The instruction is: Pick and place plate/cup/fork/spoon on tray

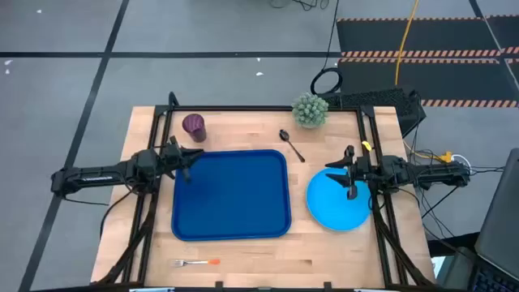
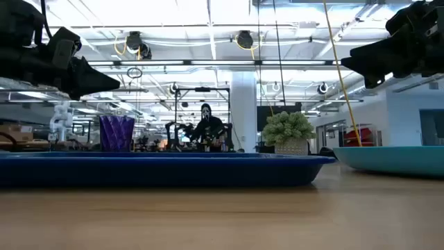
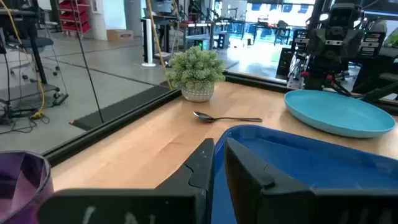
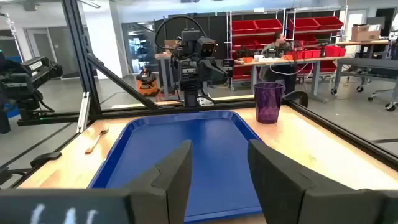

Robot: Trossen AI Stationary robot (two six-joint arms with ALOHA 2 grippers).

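Nearest the overhead camera's bottom edge, the small fork with silver tines and orange handle (image 1: pixel 197 263) lies flat by the table's front edge, well clear of everything else. Large dark blue rectangular plastic tray (image 1: pixel 233 195) sits mid-table, nothing on it yet. Round bright light-blue plate (image 1: pixel 336 201) rests on the wood just beside the tray's right edge; small dark purple cylindrical cup (image 1: pixel 194 126) stands upright near the back-left corner; slim dark metal spoon (image 1: pixel 290 144) lies behind the tray's back-right corner, next to a small potted green plant (image 1: pixel 310 110). Left gripper (image 1: pixel 187 161) hovers over the tray's left edge, fingers closed, holding nothing. Right gripper (image 1: pixel 351 173) hovers over the plate's back part, fingers spread and empty. Handling guess: plate looks rigid, light, slick and low, so pinch it at the rim, one finger under the lip. Cup is light and stiff; grip across the wall or over the rim. Fork and spoon are thin, hard and flat on wood, likely to skid; take them across the handle mid-length.
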